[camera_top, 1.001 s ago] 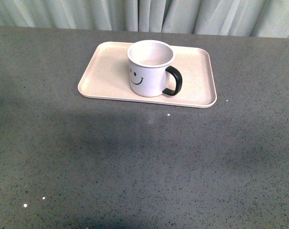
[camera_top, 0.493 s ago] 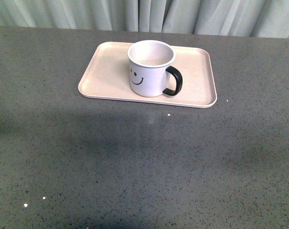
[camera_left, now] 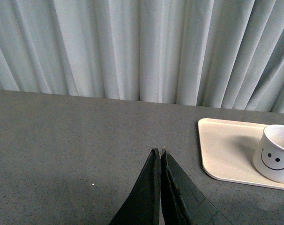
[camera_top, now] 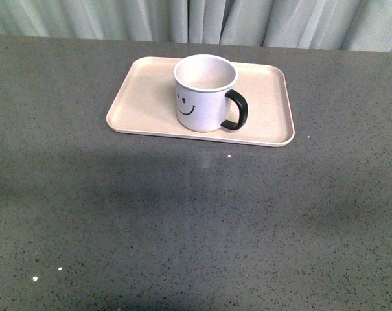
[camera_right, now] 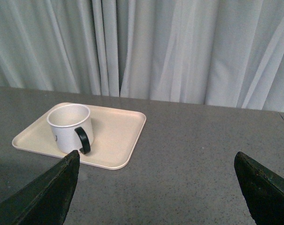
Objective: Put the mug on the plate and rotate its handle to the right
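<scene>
The white mug [camera_top: 202, 97] with a black smiley face stands upright on the pale pink plate [camera_top: 144, 97] at the far middle of the grey table. Its black handle [camera_top: 236, 110] points to the right. Neither arm shows in the front view. In the left wrist view my left gripper [camera_left: 158, 153] is shut and empty above the table, well apart from the plate [camera_left: 226, 145] and the mug [camera_left: 275, 154]. In the right wrist view my right gripper [camera_right: 158, 157] is open and empty, away from the mug [camera_right: 67, 126], its handle [camera_right: 83, 139] and the plate [camera_right: 118, 136].
Pale curtains [camera_top: 196, 19] hang along the table's far edge. Small white specks [camera_top: 35, 278] lie on the grey table [camera_top: 196, 227] near the front left.
</scene>
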